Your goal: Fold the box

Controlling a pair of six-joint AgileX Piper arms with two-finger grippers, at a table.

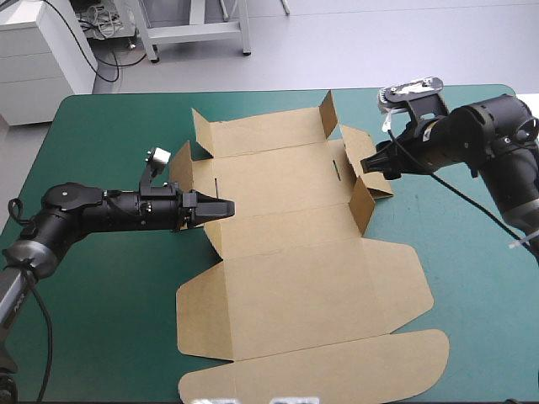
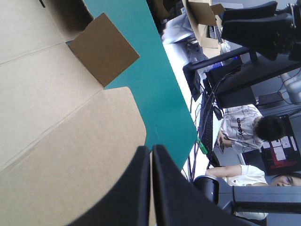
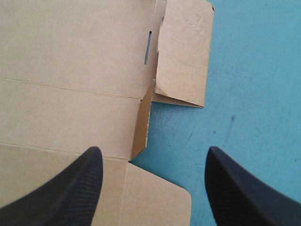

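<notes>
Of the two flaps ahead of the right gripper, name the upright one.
The small flap nearer the right gripper: it stands on edge along the box, while the wider flap beyond it lies nearly flat.

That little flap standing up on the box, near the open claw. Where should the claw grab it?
Best guess: pinch the standing flap by its free top edge, coming down from above with one finger on each face. It stands on edge as a thin sheet, just ahead of the open right gripper. There is bare teal-green cover on its outer side, leaving room for a finger.
</notes>
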